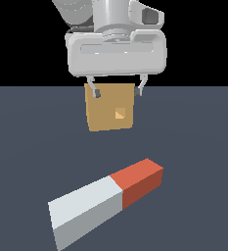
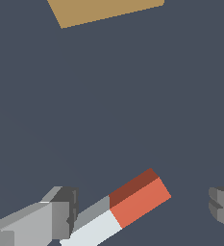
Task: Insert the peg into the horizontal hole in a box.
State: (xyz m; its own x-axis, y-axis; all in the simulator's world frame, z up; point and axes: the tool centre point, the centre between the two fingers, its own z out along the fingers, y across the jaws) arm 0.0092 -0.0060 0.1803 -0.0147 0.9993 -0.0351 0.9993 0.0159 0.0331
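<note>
peg [image 1: 105, 201] before box [image 1: 110, 108], well apart

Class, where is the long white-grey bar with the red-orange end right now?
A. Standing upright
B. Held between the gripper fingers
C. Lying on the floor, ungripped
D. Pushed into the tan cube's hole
C: the long white-grey and red-orange peg lies flat on the floor, with the open gripper well above it.

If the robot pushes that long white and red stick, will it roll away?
Probably not: the peg has flat sides and square edges, so it would likely slide, not roll. It looks stiff, a straight bar with no sag. Lying flat on the floor, it seems unlikely to tip.
</note>
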